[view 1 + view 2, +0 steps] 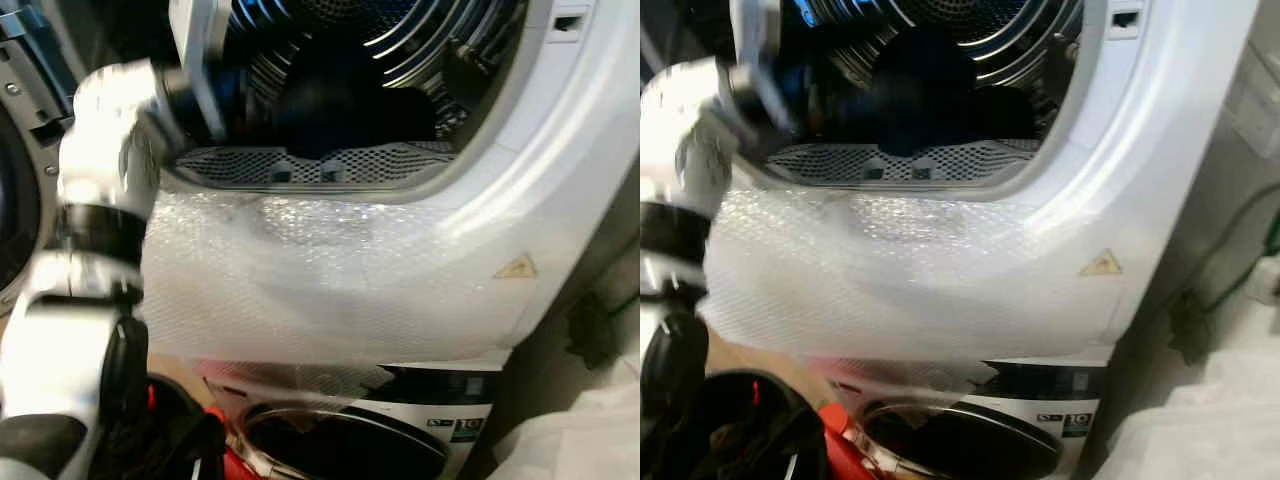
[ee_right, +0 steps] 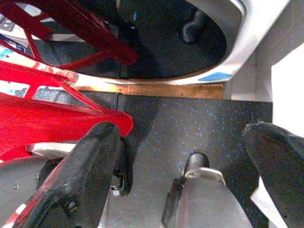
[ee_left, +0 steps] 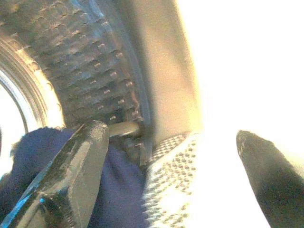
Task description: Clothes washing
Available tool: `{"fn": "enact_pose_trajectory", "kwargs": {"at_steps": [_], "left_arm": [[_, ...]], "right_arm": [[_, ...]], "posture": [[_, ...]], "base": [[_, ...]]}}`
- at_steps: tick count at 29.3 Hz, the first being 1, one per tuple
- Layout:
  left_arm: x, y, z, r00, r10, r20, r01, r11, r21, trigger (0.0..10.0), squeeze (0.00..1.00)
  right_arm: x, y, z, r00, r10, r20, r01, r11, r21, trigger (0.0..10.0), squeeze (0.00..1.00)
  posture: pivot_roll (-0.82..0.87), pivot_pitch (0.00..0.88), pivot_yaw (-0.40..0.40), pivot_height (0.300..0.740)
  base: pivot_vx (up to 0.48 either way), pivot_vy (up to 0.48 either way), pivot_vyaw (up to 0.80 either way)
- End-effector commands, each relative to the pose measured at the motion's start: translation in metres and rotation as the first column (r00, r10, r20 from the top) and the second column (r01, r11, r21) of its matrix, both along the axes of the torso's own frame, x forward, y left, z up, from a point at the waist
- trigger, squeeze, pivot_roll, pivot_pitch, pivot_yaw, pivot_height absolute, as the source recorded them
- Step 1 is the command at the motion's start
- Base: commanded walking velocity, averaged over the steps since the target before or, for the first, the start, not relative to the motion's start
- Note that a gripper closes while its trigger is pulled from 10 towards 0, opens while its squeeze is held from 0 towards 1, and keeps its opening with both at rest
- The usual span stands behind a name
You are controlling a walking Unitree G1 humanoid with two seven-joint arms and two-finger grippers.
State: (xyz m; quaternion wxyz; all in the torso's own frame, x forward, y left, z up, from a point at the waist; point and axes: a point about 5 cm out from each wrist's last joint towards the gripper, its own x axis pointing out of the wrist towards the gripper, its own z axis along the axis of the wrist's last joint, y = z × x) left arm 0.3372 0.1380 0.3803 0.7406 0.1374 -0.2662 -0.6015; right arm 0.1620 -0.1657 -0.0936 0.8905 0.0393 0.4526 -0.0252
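Garment (image 3: pixel 118 185) dark navy, bunched low in drum (image 1: pixel 400 40), long axis unclear | left tool (image 3: pixel 171 175) inside drum opening, fingers apart, beside garment | right tool (image 2: pixel 185 171) spread, above floor (image 2: pixel 190 128)

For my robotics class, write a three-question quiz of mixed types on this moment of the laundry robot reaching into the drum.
1. True or false: the left end effector is reaching into the upper machine's drum.
2. Multiple choice: what lies at the bottom of that drum? A) a dark blue garment B) a white towel C) a yellow sock
3. Fill in: the front panel below the drum opening is covered with ______ wrap.

Key
1. True. The left wrist view shows its fingers spread apart over the perforated grille, beside the blue cloth.
2. A
3. bubble

The right end effector hangs low over the dark speckled floor, near a red basket.
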Motion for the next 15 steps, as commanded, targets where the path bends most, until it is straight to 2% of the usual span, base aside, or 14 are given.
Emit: {"fn": "enact_pose_trajectory", "kwargs": {"at_steps": [1, 3, 4, 9, 11, 13, 14, 15], "left_arm": [[-0.018, -0.004, 0.014, 0.996, -0.062, 0.071, 0.059, 0.998, 0.031, 10.0, 0.0], [-0.028, -0.008, 0.009, 0.99, -0.124, 0.061, 0.12, 0.99, 0.07, 10.0, 0.0], [-0.036, -0.01, 0.0, 0.984, -0.179, 0.011, 0.177, 0.976, 0.125, 10.0, 0.0], [-0.04, -0.01, -0.019, 0.98, -0.194, -0.05, 0.2, 0.96, 0.195, 10.0, 0.0], [-0.036, -0.012, -0.023, 0.986, -0.159, -0.048, 0.165, 0.966, 0.2, 10.0, 0.0], [-0.012, -0.018, -0.026, 0.999, 0.026, -0.045, -0.022, 0.994, 0.105, 10.0, 0.0], [-0.012, -0.018, -0.026, 0.999, 0.026, -0.045, -0.022, 0.994, 0.105, 10.0, 0.0], [0.002, -0.021, -0.026, 0.988, 0.144, -0.061, -0.143, 0.989, 0.02, 10.0, 0.0]], "right_arm": [[-0.003, 0.006, -0.002, 1.0, 0.015, -0.018, -0.015, 1.0, 0.011, 10.0, 0.0], [-0.002, 0.007, -0.002, 1.0, 0.018, -0.016, -0.018, 1.0, 0.011, 10.0, 0.0], [-0.002, 0.007, -0.001, 1.0, 0.02, -0.014, -0.02, 1.0, 0.011, 10.0, 0.0], [-0.002, 0.007, -0.002, 1.0, 0.02, -0.016, -0.02, 1.0, 0.011, 10.0, 0.0], [-0.003, 0.006, -0.002, 1.0, 0.018, -0.017, -0.018, 1.0, 0.011, 10.0, 0.0], [-0.005, 0.005, -0.003, 1.0, 0.016, -0.023, -0.016, 1.0, 0.009, 10.0, 0.0], [-0.005, 0.005, -0.003, 1.0, 0.016, -0.023, -0.016, 1.0, 0.009, 10.0, 0.0], [-0.006, 0.005, -0.003, 1.0, 0.017, -0.026, -0.017, 1.0, 0.009, 10.0, 0.0]], "posture": [[0.06, 0.0, 0.113, 0.74], [0.06, 0.0, 0.113, 0.74], [0.06, 0.0, 0.114, 0.74], [0.06, 0.0, 0.116, 0.74], [0.06, 0.0, 0.116, 0.74], [0.06, 0.0, 0.117, 0.74], [0.06, 0.0, 0.117, 0.74], [0.06, 0.0, 0.116, 0.74]], "base": [[0.0, 0.0, 0.0], [0.0, 0.0, 0.0], [0.0, 0.0, 0.0], [0.0, 0.0, 0.0], [0.0, 0.0, 0.0], [0.0, 0.0, 0.0], [0.0, 0.0, 0.0], [0.0, 0.0, 0.0]]}}
